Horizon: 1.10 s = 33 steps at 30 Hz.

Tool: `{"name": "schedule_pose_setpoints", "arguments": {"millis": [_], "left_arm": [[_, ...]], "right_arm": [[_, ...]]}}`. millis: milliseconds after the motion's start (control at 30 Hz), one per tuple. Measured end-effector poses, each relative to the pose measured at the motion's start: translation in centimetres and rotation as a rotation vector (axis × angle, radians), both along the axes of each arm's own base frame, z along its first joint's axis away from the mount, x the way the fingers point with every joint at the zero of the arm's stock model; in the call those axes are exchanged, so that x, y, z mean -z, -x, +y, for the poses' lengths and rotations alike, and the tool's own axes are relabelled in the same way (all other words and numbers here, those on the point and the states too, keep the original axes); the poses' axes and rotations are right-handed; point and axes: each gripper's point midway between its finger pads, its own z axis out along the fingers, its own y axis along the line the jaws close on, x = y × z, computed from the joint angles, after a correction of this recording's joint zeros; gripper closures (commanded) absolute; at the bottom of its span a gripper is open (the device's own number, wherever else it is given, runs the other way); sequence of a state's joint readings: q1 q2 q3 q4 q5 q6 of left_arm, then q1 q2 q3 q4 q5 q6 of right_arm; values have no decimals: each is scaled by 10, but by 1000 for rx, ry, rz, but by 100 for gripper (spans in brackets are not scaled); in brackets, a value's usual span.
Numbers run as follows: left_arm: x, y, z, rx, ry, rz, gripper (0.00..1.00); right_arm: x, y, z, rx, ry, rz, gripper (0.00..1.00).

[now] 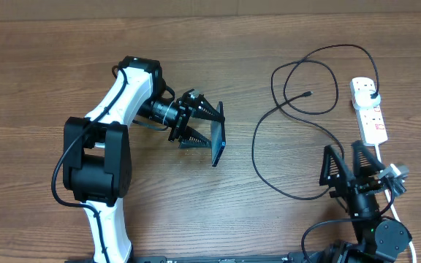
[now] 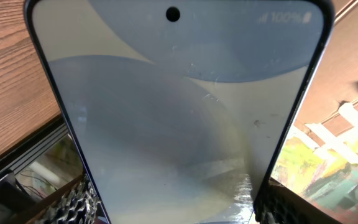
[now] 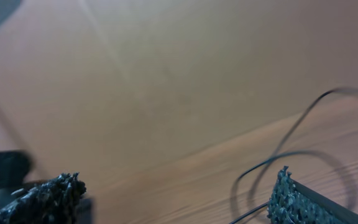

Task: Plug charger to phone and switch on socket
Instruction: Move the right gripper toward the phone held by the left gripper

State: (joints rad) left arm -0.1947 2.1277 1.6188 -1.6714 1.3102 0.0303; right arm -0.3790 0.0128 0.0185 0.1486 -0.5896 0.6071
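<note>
My left gripper (image 1: 209, 128) is clenched on the phone (image 1: 218, 136), just left of centre in the overhead view. From above, the phone reads as a thin dark slab seen edge-on. In the left wrist view its pale blue-grey screen (image 2: 179, 112) fills nearly the whole frame, punch-hole lens at the top. The textured fingers (image 2: 73, 202) press in at the lower left and lower right (whether the phone's lower edge touches the table I cannot tell).

My right gripper (image 1: 346, 152) sits at the lower right of the overhead view, fingers spread with nothing between them. Its wrist view is blurred and shows the two pads (image 3: 303, 199) apart over the wood and the looping black cable.

The charger (image 1: 254, 150) loops across the table (image 1: 50, 44) just left of that gripper and up toward the upper right. Its small tip (image 1: 309, 93) lies on the wood inside the loop, well apart from the phone. Its black plug (image 1: 370, 90) sits in the upper end of the socket (image 1: 371, 120), the white strip near the upper right edge.
</note>
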Motion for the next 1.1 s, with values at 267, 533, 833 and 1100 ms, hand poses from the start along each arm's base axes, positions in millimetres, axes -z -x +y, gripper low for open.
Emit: {"name": "schedule_pose_setpoints", "arguments": {"millis": [267, 533, 833, 1100], "left_arm": [[1, -1, 0, 0, 2, -9, 55], [1, -1, 0, 1, 4, -16, 55], [2, -3, -1, 0, 6, -29, 55], [1, -3, -1, 0, 7, -29, 55]], "right_arm": [[-42, 19, 29, -173, -87, 5, 0], [-109, 33, 52, -298, -86, 4, 1], [-139, -4, 78, -544, -146, 201, 0], [-149, 10, 140, -816, -108, 269, 1]]}}
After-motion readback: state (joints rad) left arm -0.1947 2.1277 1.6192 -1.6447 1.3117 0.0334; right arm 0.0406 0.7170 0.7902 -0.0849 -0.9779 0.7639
